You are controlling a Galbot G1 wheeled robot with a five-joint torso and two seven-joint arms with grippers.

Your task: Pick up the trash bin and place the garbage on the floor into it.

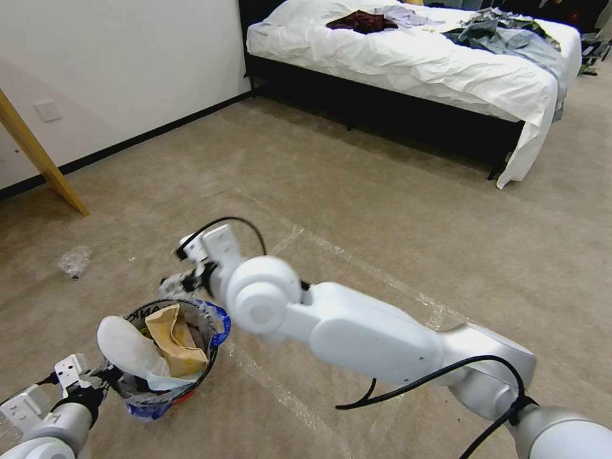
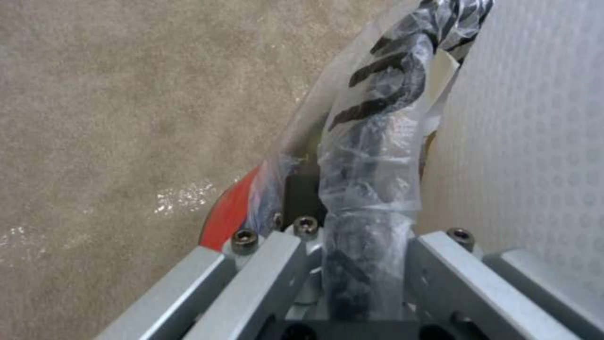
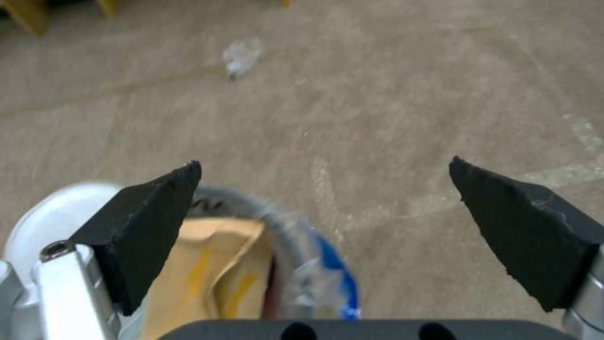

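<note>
Jaws of left gripper (image 1: 105,376) clamp trash bin (image 1: 191,389); right gripper (image 3: 324,208) gapes empty over beige carpet (image 1: 382,210)

Bag-lined red trash bin (image 1: 171,357) holds slipper sole (image 1: 127,349), cardboard (image 1: 173,338)

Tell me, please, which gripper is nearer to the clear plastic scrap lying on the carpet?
The right. The right gripper hangs open over the trash bin's far rim, toward the plastic scrap. The left gripper grips the bin's near rim, farther from it.
</note>
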